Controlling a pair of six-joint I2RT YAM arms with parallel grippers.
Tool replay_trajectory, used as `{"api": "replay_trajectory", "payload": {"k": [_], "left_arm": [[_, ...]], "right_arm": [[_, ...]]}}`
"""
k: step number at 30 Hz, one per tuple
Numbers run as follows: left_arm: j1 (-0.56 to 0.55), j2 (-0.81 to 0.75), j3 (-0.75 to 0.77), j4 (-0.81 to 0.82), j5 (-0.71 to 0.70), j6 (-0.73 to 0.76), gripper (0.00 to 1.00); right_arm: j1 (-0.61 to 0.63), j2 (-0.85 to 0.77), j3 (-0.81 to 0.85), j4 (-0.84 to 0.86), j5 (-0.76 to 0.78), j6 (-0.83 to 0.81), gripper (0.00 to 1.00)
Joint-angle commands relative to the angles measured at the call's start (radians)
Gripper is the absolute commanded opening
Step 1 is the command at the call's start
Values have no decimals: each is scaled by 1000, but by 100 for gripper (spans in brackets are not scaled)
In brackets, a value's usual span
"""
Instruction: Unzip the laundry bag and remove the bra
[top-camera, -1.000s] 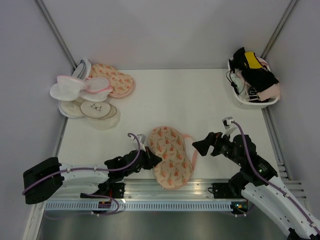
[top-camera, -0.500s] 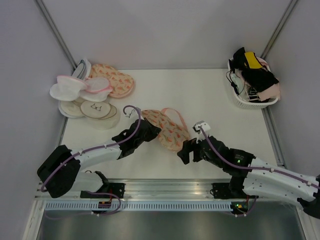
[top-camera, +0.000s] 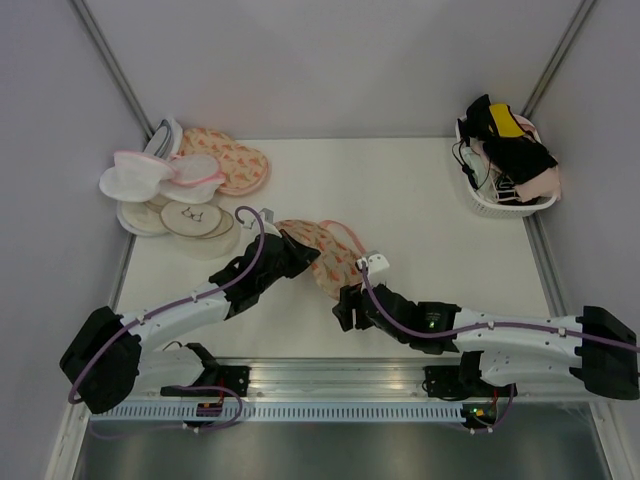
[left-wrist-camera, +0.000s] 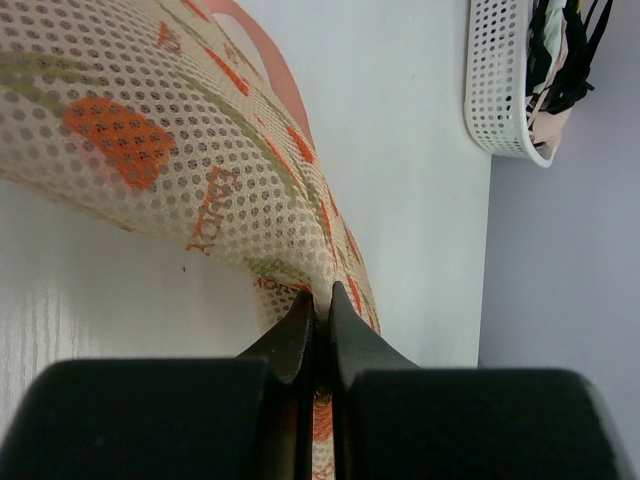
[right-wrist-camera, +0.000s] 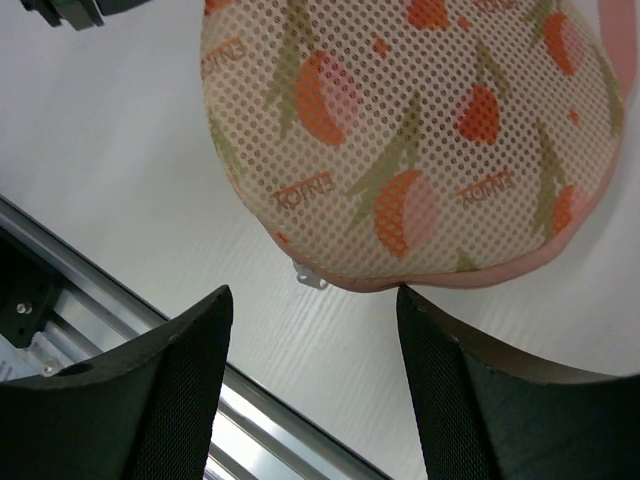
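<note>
The laundry bag (top-camera: 325, 256) is peach-cream mesh with an orange carrot print and pink edging, held up above the table's middle. My left gripper (top-camera: 297, 252) is shut on the bag's left edge (left-wrist-camera: 318, 300), pinching a fold of fabric. My right gripper (top-camera: 344, 308) is open just below the bag's near end (right-wrist-camera: 410, 140), its fingers either side of the pink edge; a small white zipper pull (right-wrist-camera: 311, 277) hangs there between them. The bra is hidden.
A pile of white round pouches (top-camera: 160, 180) and another carrot-print bag (top-camera: 232, 160) lie at the back left. A white basket (top-camera: 505, 160) with black, yellow and beige garments stands at the back right, also in the left wrist view (left-wrist-camera: 520, 80). The rail (top-camera: 330, 385) runs along the near edge.
The left gripper has carried the bag from the near edge up toward the middle left. The right arm has swung left and low, bringing its open gripper to the bag's near end.
</note>
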Motion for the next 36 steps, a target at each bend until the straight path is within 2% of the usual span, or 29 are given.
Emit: {"api": "replay_trajectory", "payload": {"k": [1, 5, 8, 10, 11, 14, 18, 23, 26, 32, 36], "left_arm": [[3, -7, 0, 56, 38, -32, 2], [7, -10, -3, 62, 46, -48, 2], [7, -21, -8, 59, 40, -54, 2], [10, -24, -3, 50, 33, -54, 2], [13, -24, -2, 48, 35, -52, 2], [16, -25, -6, 47, 35, -57, 2], [16, -24, -5, 50, 46, -66, 2], [16, -50, -20, 33, 43, -68, 2], [16, -59, -23, 28, 46, -75, 2], [16, -59, -35, 48, 75, -102, 2], [16, -62, -40, 45, 79, -108, 2]], "right_arm": [[25, 24, -5, 118, 37, 67, 72], [54, 53, -26, 175, 79, 142, 69], [86, 71, -16, 158, 116, 197, 64], [117, 87, 16, 86, 136, 234, 61], [141, 91, 55, 58, 196, 245, 61], [277, 124, 110, -32, 241, 306, 61], [342, 156, 107, -83, 303, 393, 63], [353, 131, 81, -113, 417, 439, 68], [350, 131, 98, -190, 486, 476, 70], [319, 95, 28, -125, 500, 467, 71], [279, 61, -43, 74, 442, 386, 70]]}}
